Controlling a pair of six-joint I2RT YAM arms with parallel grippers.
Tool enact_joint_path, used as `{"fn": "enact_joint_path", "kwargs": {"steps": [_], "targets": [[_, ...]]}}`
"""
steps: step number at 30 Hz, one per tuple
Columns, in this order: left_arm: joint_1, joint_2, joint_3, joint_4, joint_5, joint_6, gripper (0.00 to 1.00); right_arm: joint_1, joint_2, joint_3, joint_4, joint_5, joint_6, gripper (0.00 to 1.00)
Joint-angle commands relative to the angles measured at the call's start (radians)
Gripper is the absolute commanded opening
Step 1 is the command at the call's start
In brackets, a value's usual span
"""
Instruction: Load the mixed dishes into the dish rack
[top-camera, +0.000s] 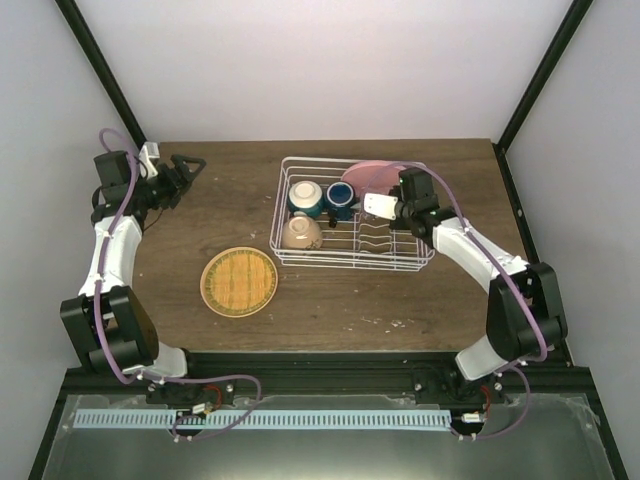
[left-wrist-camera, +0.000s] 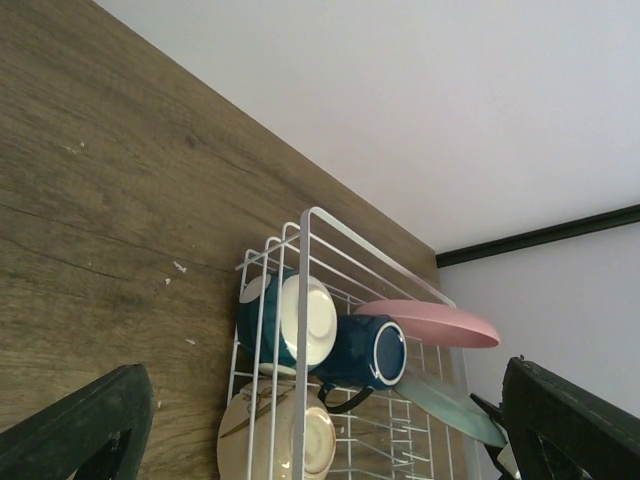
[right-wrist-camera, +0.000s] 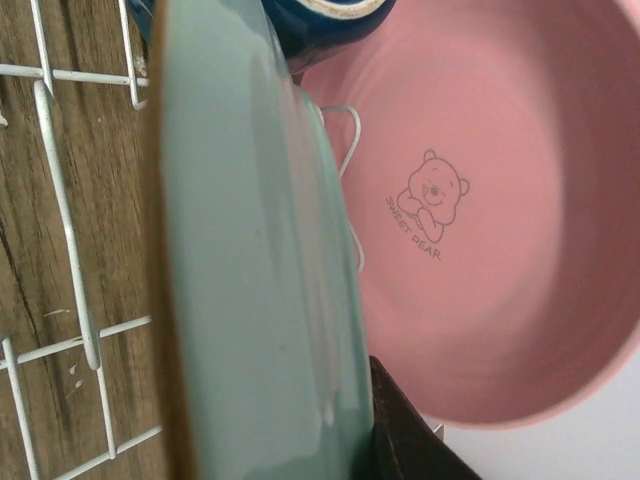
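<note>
left gripper (top-camera: 188, 168): apart, empty | right gripper (top-camera: 385, 208): clamped on pale green plate (right-wrist-camera: 260, 280) at dish rack (top-camera: 350, 263), beside pink plate (right-wrist-camera: 480, 200)

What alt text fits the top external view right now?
The right tool grips a pale green plate at the far edge of a white wire dish rack holding a white-and-blue bowl, a cream bowl and a dark blue mug. A tan woven-pattern plate lies on the wooden table beside it; the left tool is open.

Overhead, 2 wrist views toward rack (top-camera: 375, 240)
</note>
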Motion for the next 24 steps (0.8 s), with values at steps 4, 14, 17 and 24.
{"fn": "enact_joint_path", "kwargs": {"steps": [4, 14, 17, 24], "targets": [[0.002, 0.0, -0.019, 0.029, 0.014, -0.007, 0.97, 0.021, 0.03, 0.111, 0.098, -0.104, 0.029, 0.1], [0.002, 0.021, -0.019, 0.045, 0.029, -0.014, 0.96, 0.042, 0.04, 0.139, 0.082, -0.092, 0.018, 0.01], [0.002, 0.027, -0.019, 0.048, 0.034, -0.015, 0.96, 0.042, 0.035, 0.134, 0.09, -0.064, 0.003, 0.01], [0.002, 0.034, -0.014, 0.05, 0.039, -0.017, 0.96, 0.041, 0.003, 0.136, 0.12, 0.013, 0.003, 0.01]]}}
